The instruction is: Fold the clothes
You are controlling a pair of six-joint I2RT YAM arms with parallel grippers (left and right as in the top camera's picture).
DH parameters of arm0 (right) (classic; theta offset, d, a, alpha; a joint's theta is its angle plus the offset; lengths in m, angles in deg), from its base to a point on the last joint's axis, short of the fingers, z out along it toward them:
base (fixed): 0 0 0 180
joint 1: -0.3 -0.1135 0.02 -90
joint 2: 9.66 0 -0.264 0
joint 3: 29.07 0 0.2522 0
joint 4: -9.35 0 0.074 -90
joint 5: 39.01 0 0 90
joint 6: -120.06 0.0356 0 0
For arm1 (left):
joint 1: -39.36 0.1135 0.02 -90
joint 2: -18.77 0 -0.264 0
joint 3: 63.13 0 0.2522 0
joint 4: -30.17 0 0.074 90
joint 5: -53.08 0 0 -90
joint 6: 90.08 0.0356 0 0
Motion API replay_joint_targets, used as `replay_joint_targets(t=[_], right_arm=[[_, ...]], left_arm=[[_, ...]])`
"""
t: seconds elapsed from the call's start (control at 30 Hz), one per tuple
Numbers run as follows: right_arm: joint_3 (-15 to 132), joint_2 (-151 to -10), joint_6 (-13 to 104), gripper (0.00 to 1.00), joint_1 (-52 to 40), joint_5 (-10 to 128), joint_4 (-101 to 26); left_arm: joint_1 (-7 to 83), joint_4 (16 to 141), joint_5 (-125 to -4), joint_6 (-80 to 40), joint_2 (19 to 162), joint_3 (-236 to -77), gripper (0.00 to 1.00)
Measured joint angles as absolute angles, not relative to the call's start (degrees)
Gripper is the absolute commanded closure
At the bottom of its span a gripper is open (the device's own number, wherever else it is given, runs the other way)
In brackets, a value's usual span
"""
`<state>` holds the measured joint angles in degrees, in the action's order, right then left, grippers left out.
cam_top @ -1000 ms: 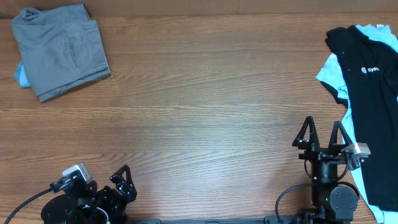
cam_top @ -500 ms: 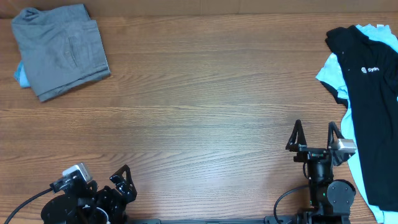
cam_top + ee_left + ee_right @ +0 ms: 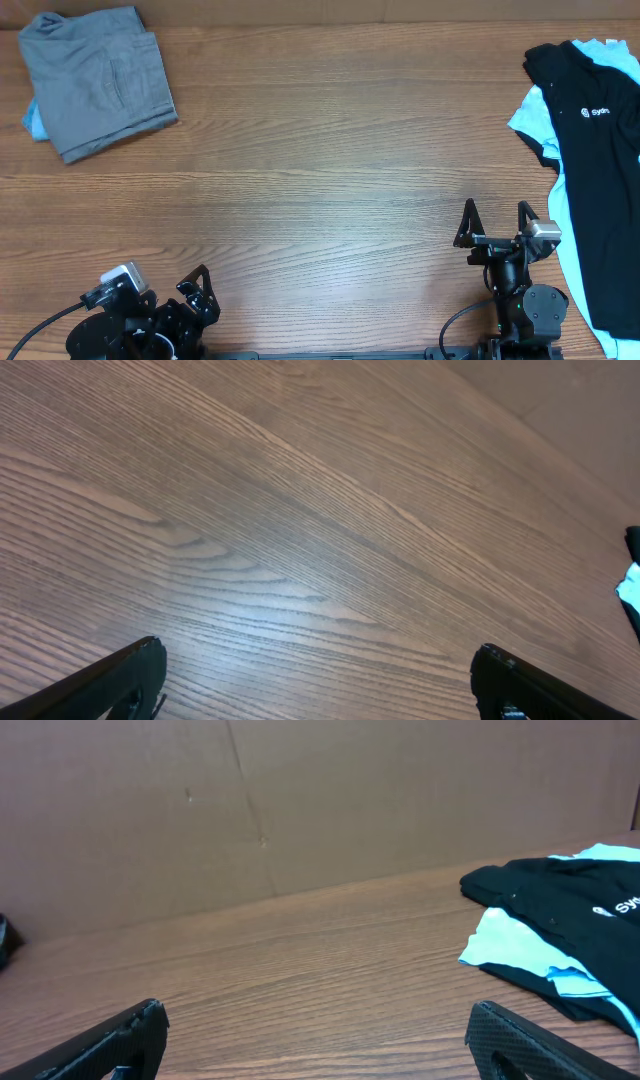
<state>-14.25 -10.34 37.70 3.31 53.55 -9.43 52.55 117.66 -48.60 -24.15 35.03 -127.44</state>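
1. At the right edge of the brown wooden table [image 3: 320, 180], a black polo shirt with white lettering [image 3: 590, 150] lies unfolded over a light blue shirt [image 3: 522, 115].
2. A folded grey garment [image 3: 95, 80] sits at the far left corner.
3. The right gripper [image 3: 495, 228], near the black shirt, has its fingers spread and holds nothing.
4. The left gripper [image 3: 320, 680] is likewise spread above bare wood.

Wood-grain table [image 3: 320, 150], smooth, faint sheen under my right gripper [image 3: 494, 215]. Its fingers [image 3: 120, 1038] look matt black, plastic I'd say. Off to its right, black shirt [image 3: 590, 150], soft matt cloth; blue cloth [image 3: 522, 114] under it, same finish.
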Motion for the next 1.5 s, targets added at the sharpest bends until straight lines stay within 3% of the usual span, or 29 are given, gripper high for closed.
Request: replay_joint_targets(t=[0.77, 0.87, 1.03, 1.27, 1.5], right_arm=[[-14.25, -10.34, 37.53, 0.00, 3.33, 53.58, -9.43], [-14.25, -10.34, 37.55, 0.00, 3.31, 53.60, -9.41], [-14.25, -10.34, 37.53, 0.00, 3.31, 53.58, -9.43], [-14.25, -10.34, 37.53, 0.00, 3.33, 53.55, -9.43], [-14.25, -10.34, 37.53, 0.00, 3.33, 53.58, -9.43]], left_arm=[[50.60, 115.32, -47.22, -24.61, 35.00, -127.37, 0.00], [45.77, 108.37, -46.68, -25.03, 34.17, -126.13, 0.00], [39.59, 84.92, -46.04, -23.13, 28.51, -114.94, 0.00], [38.78, 65.47, -45.84, -21.97, 22.33, -97.69, 0.00], [38.56, 57.36, -40.75, -25.20, 19.79, -89.58, 0.00]])
